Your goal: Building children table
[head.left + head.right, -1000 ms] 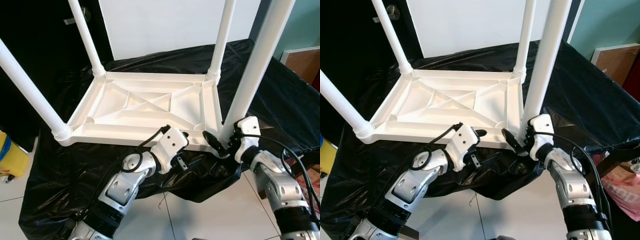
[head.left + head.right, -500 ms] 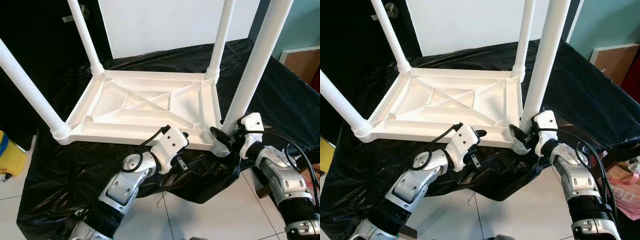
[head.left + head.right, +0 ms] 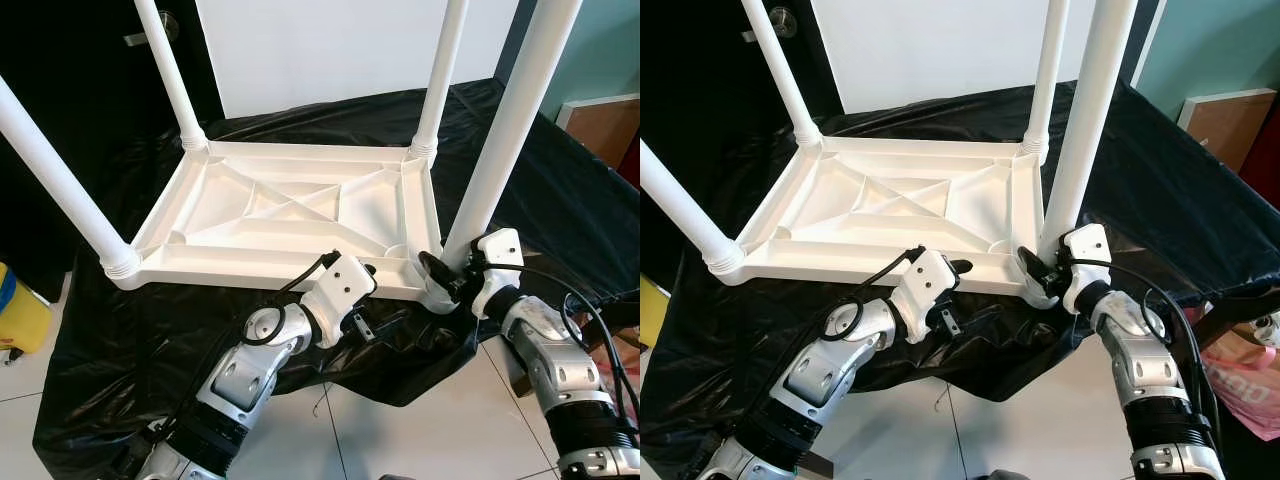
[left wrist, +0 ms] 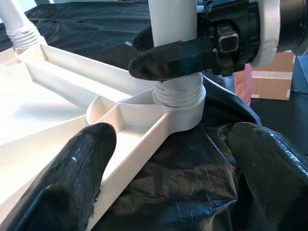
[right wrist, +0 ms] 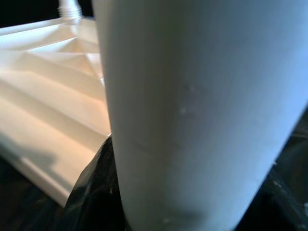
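Observation:
A white plastic children's table (image 3: 290, 215) lies upside down on a black sheet (image 3: 560, 200), with its legs pointing up. My right gripper (image 3: 445, 280) is shut on the near right leg (image 3: 500, 130) just above its threaded socket (image 4: 179, 96) at the table's corner. In the right wrist view that leg (image 5: 192, 106) stands between the dark fingers. My left gripper (image 3: 958, 295) is open at the table's near edge, left of that corner. Its two black fingers (image 4: 72, 183) are spread wide, one over the tabletop's rim and one over the sheet, holding nothing.
The sheet hangs over the near edge above a tiled floor (image 3: 420, 430). A yellow container (image 3: 20, 315) stands on the floor at the left. A brown box (image 3: 605, 125) and a pink bag (image 3: 1250, 390) are at the right. A white panel (image 3: 320, 50) rises behind.
My right gripper was already around the leg's base and has barely moved. The left arm has stayed where it was.

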